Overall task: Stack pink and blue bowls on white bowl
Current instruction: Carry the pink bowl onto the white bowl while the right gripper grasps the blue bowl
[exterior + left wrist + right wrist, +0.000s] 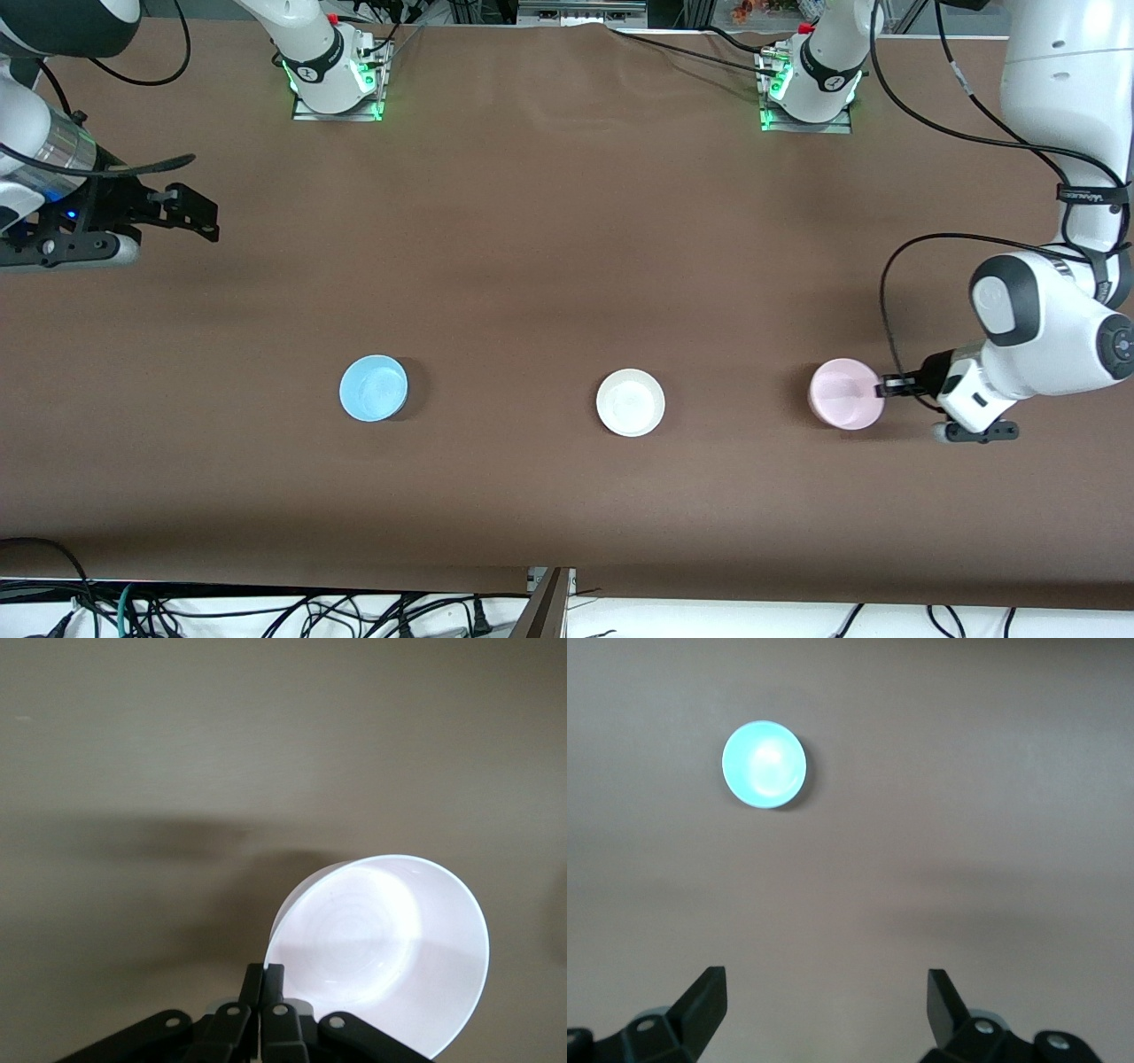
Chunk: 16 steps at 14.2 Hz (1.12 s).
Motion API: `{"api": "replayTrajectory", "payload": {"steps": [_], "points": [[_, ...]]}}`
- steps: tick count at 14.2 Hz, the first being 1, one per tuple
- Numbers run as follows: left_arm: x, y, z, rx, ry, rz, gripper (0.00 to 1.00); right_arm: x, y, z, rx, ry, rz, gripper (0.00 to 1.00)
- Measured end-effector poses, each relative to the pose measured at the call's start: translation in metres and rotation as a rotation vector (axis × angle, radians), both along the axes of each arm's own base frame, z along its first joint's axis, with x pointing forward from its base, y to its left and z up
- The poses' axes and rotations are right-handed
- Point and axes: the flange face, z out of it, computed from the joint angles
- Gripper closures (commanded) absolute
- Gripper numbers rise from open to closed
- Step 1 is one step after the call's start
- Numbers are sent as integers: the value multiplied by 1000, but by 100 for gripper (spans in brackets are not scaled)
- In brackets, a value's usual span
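Three bowls are in a row, two on the brown table and the pink one held above it. The pale pink bowl [844, 394] is toward the left arm's end, the white bowl [630, 402] is in the middle, and the light blue bowl [373, 388] is toward the right arm's end. My left gripper [890, 386] is shut on the pink bowl's rim, on the side toward the left arm's end. In the left wrist view the pink bowl [381, 948] looks washed-out and tilted, with its rim pinched between the fingers [266, 979]. My right gripper [204, 217] is open and empty, high over the table's right-arm end. The right wrist view shows its gripper [824, 997] apart from the blue bowl [764, 764].
The two arm bases [332, 80] [806, 89] stand along the table edge farthest from the front camera. Loose cables [266, 611] hang below the edge nearest the front camera. Bare brown cloth lies between the bowls.
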Motion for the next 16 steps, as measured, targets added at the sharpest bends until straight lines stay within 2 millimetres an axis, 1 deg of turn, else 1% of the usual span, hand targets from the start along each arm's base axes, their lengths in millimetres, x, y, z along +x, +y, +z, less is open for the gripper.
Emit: {"api": "replayTrajectory", "payload": {"steps": [1,2,4,6,8,9,10,11,12,14,16], "points": [[3,-33,8,-19,5,29,100,4,1,-8,3,6,-1,0],[2,-65,12,-37,16,43,100,8,2,-18,11,24,-1,0],[-3,-122,11,-55,28,62,100,16,5,-39,23,54,-3,0],[-7,-172,5,-59,17,103,100,22,7,-57,28,83,-3,0],[-16,-220,-3,-60,24,137,100,28,11,-75,30,107,2,0],[-21,-243,-6,-61,32,151,100,31,16,-85,31,115,9,0],[-24,-261,-7,-63,36,160,100,36,22,-95,32,112,17,0],[-26,-274,-7,-65,38,163,100,43,26,-108,34,99,22,0],[-27,-281,-6,-67,37,163,100,52,30,-126,36,88,24,0],[-28,-287,-8,-65,38,157,100,67,31,-166,37,86,21,0],[-31,-291,-17,-52,45,149,100,77,33,-196,39,78,22,0]]}}
